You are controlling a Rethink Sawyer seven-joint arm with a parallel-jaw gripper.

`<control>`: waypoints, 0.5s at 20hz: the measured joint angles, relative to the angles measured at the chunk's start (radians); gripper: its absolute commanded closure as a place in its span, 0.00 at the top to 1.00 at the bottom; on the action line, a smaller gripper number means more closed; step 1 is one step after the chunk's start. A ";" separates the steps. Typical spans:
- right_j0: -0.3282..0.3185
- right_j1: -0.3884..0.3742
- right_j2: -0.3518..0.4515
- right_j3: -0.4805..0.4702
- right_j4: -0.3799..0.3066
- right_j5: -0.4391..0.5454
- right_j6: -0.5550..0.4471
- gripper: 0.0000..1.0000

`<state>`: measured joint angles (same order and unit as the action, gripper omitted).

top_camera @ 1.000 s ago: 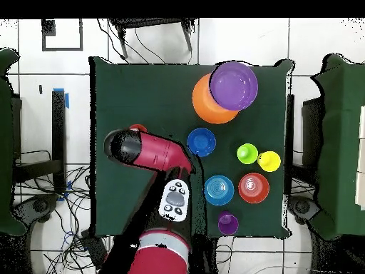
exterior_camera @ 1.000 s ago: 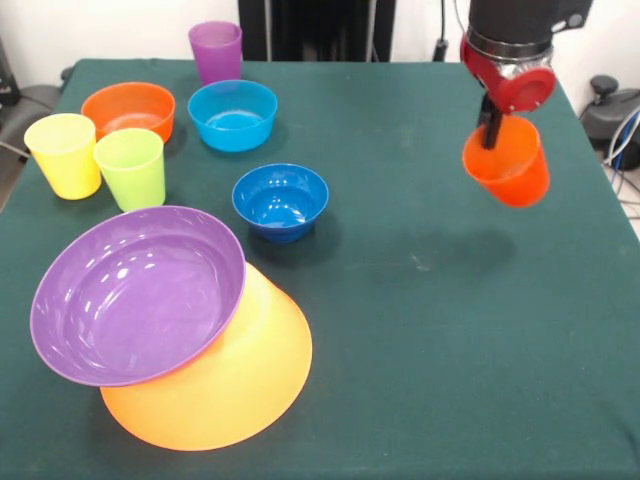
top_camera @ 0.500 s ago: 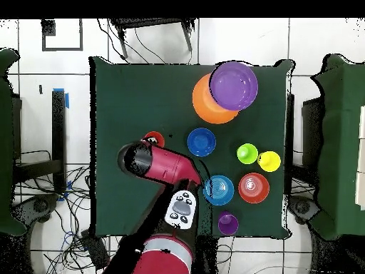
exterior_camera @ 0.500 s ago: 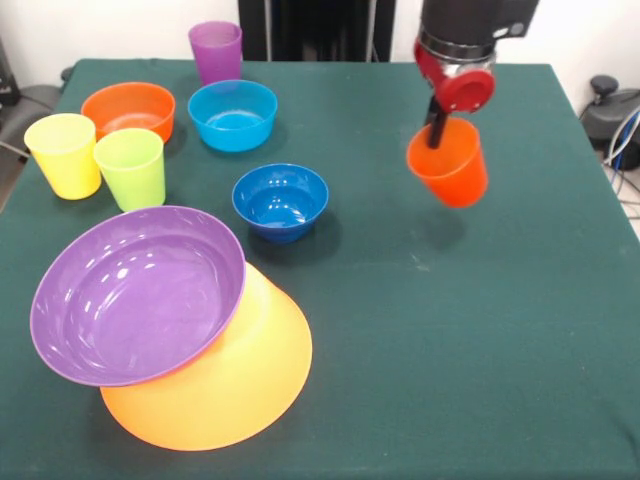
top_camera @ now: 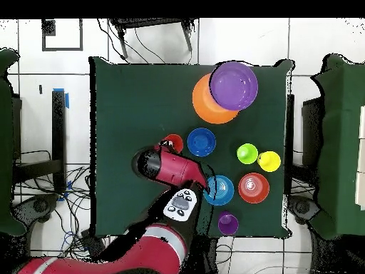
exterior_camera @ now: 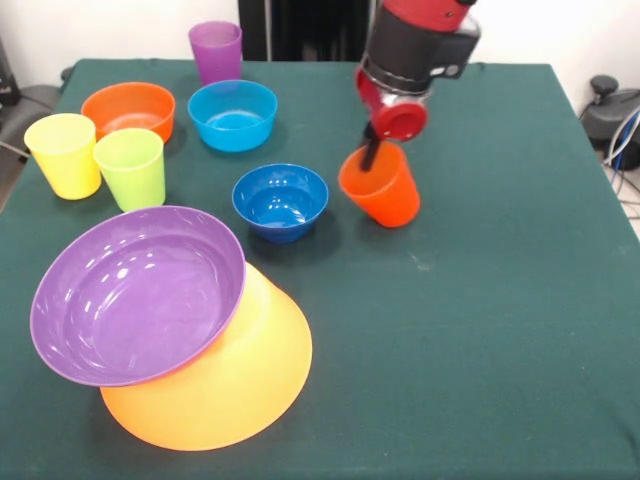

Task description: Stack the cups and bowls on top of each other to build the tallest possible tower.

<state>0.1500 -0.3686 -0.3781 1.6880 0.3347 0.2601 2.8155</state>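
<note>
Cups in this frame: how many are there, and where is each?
4. The purple cup stands at the table's far edge, the yellow cup and lime green cup side by side at the picture's left, and the orange-red cup hangs tilted from the tool.

Purple bowl [exterior_camera: 137, 294]: glossy plastic, bright reflections. Orange-red cup [exterior_camera: 381, 186]: smooth plastic. Dark blue bowl [exterior_camera: 280, 200]: glossy plastic. Table cover [exterior_camera: 500, 330]: matt green cloth.
</note>
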 measured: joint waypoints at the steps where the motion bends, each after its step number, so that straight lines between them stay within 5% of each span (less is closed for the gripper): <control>1: 0.010 0.014 -0.020 -0.010 0.002 -0.002 0.000 0.00; 10: 0.091 0.076 -0.167 -0.061 0.017 -0.002 0.000 0.00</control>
<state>0.2410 -0.2925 -0.5453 1.6266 0.3519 0.2578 2.8157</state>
